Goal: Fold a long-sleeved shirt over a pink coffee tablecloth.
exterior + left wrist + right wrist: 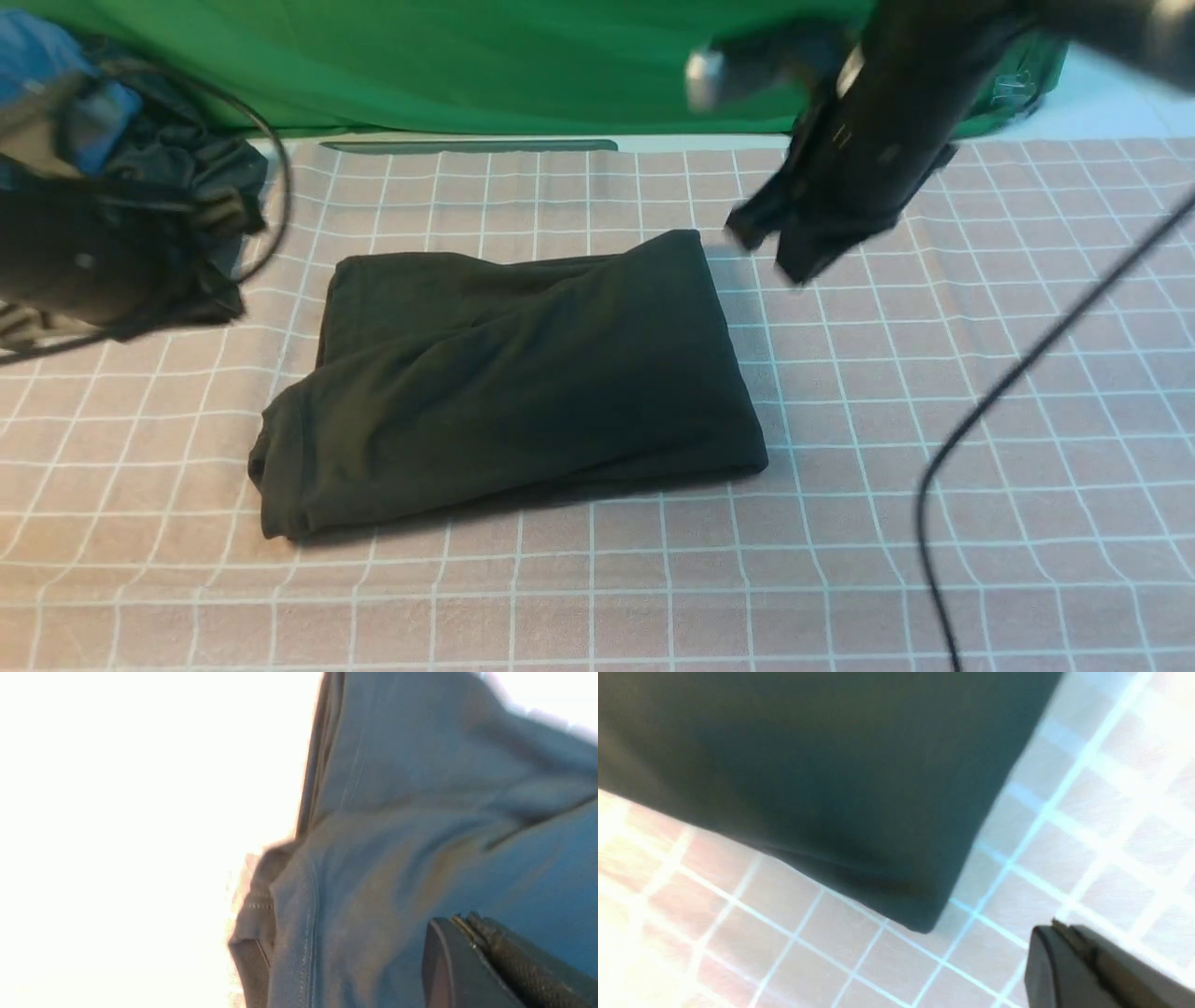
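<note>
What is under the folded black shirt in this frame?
The long-sleeved shirt lies folded on the pink coffee tablecloth, whose white grid shows on every side. The cloth directly beneath, and anything tucked inside the folds, is covered.

We find the long-sleeved shirt (509, 383) lying folded on the tablecloth (934, 448), centrally; a cable (1008, 383) crosses to its right.

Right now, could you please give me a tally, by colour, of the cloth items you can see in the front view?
Black: 1, the folded long-sleeved shirt
Pink with white grid: 1, the tablecloth under it
Green: 1, the backdrop cloth
Blue: 1, a garment at far left
Dark grey: 1, a bunched garment beside it
Total: 5
</note>
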